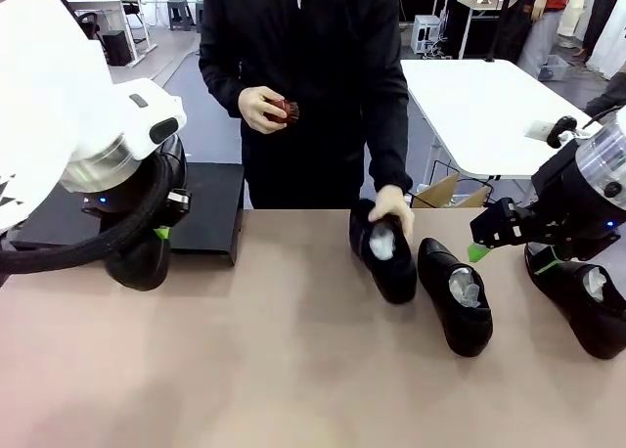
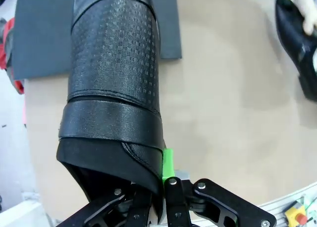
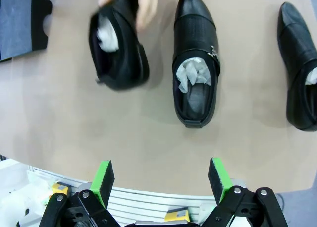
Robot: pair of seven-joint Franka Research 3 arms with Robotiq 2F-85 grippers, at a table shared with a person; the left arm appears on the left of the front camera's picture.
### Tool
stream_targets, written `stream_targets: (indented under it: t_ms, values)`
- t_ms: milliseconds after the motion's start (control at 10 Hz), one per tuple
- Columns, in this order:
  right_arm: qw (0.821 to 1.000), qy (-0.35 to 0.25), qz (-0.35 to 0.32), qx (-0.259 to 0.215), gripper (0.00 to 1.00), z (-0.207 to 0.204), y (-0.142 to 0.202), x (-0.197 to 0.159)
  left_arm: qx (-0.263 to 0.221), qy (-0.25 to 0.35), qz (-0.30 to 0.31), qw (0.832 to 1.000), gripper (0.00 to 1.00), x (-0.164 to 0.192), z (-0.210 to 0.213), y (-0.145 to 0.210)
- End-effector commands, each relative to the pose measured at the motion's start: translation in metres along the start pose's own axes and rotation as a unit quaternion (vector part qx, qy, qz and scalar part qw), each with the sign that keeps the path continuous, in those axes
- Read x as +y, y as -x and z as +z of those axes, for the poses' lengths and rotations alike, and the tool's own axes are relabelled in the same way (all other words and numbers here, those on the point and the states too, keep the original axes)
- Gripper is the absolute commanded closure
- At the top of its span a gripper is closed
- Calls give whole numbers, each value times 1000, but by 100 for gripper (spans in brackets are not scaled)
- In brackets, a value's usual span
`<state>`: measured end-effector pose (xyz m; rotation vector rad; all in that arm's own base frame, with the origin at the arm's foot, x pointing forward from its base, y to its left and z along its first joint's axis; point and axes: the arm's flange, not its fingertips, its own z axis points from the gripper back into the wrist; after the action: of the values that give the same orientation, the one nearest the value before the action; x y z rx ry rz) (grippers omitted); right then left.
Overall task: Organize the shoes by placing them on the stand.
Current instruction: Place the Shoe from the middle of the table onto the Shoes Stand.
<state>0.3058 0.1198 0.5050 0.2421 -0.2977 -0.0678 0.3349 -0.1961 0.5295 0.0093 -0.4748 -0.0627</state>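
My left gripper (image 1: 159, 235) is shut on the heel of a glossy black shoe (image 1: 142, 262). In the left wrist view this shoe (image 2: 114, 88) runs from my left gripper (image 2: 161, 187) toward the matte-black stand (image 2: 44, 33), its toe over the stand's near edge. The stand (image 1: 210, 208) lies at the table's far left. A person's hand rests on a second paper-stuffed shoe (image 1: 386, 247) mid-table. A third shoe (image 1: 458, 296) lies beside it and another shoe (image 1: 582, 301) sits far right. My right gripper (image 1: 484, 238) hovers open over the table (image 3: 161, 180), short of the shoes (image 3: 195, 63).
The person stands at the far side and holds a small reddish-brown brush (image 1: 285, 111) in the other hand. The tan tabletop (image 1: 274, 370) has free room in the front middle. A white table (image 1: 489, 106) stands behind at the right.
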Motion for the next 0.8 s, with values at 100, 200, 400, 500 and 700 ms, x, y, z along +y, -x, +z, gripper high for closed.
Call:
stream_targets:
  t_ms: [100,200,400,500,700]
  values:
    - [1000,3,-7,3,0,19,-11,-45,-92,-62,-40,993,100,49,-11,-50]
    - [1000,0,-7,31,0,22,-11,-75,-82,-47,-46,994,100,64,-20,-74]
    - [997,4,-69,34,0,25,-10,-122,-78,-35,-49,995,100,73,-37,-102]
    - [996,5,-87,34,0,26,-8,-136,-61,-22,-44,997,100,72,-52,-110]
    - [996,0,-82,33,0,27,-13,-128,-48,-9,-39,998,100,61,-83,-117]
